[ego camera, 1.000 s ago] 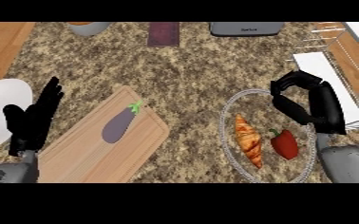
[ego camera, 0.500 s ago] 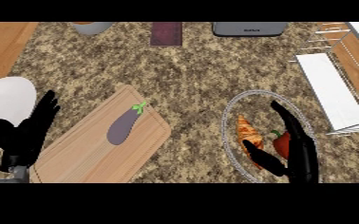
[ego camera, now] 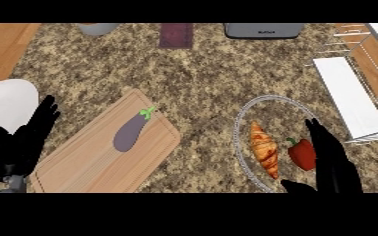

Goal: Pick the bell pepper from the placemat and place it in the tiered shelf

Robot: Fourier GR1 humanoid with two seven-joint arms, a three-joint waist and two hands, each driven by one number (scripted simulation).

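Bell pepper: red, green stem, lying inside a round wire-rimmed placemat on the bench, not lifted.

Right robot hand: at lower right, over the placemat's right part, fingers extended and pointing away from the robot, thumb spread low towards the left. Open, nothing grasped. Inner edge of the fingers just beside the pepper's right side; actual touch cannot be told.

Croissant: on the same placemat, just left of the pepper, lying lengthwise, apart from the pepper.

Tiered shelf: white, wire-framed, at the right edge of the bench, beyond and to the right of the placemat.

Left robot hand: at the lower left edge, fingers straight and up, open, resting, holding nothing.

White plate: at the far left edge, partly hidden behind the left robot hand.

Wooden cutting board: set at an angle between the left robot hand and the placemat. Purple eggplant with green stem lying on it.

Along the far edge: grey bowl, dark red cloth, grey appliance, all well apart from the placemat.
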